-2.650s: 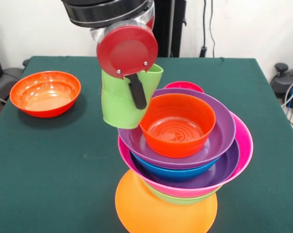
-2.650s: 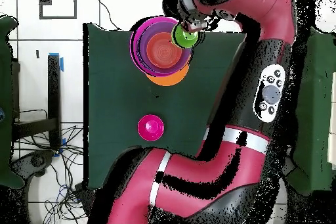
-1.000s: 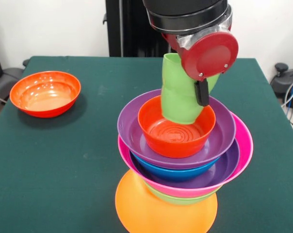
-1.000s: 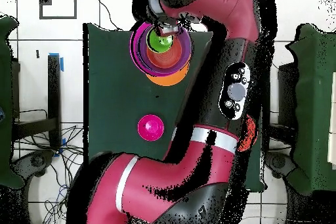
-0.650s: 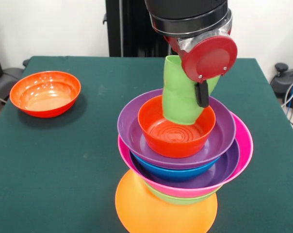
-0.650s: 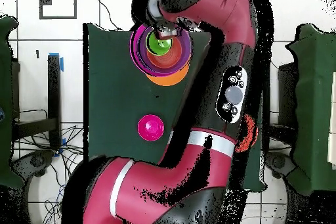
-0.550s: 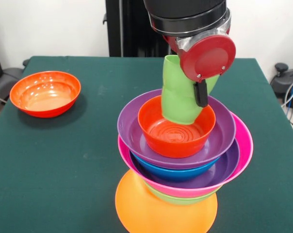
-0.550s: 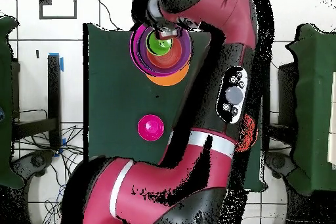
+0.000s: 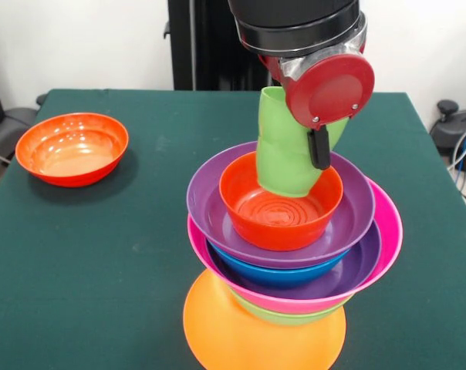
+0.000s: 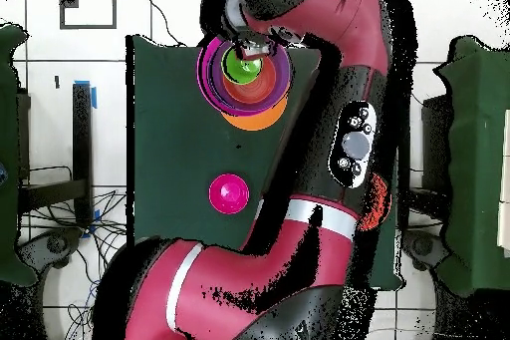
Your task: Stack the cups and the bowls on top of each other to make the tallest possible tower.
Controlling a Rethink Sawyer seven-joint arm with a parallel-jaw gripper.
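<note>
Near the front edge of the green table [image 9: 79, 254], right of its middle in the front view, the tower [image 9: 291, 254] is seen. Its base is a large upturned orange bowl [image 9: 241, 331]. On it a green bowl [image 9: 283, 314], of which only a thin rim shows, a pink bowl [image 9: 387, 231], a purple bowl [image 9: 368, 258], a blue bowl [image 9: 283, 276] and a second, upper purple bowl [image 9: 210, 212] are nested one in another. In the uppermost purple bowl a red-orange bowl [image 9: 275, 212] is seated, mouth up.

The light-green cup [image 9: 283, 158] is held over this red-orange bowl, tilted, with its lower end inside the bowl near the middle; whether it touches the bowl's floor cannot be told. The gripper [image 9: 314, 142] is clamped on the cup: one dark finger [image 9: 319, 148] is pressed on the cup's outer wall, while the other finger is hidden. A round red disc on the arm's wrist [image 9: 329, 89] covers the cup's upper part.

At the table's left edge, toward the far side, a second red-orange bowl [image 9: 72, 148] stands alone, mouth up, well apart from the tower.

In the overhead view a small magenta bowl [image 10: 229, 193] lies on the table apart from the tower [image 10: 249, 77], nearer to the robot's base, and the cup's green mouth [image 10: 240, 61] is seen within the stack.
</note>
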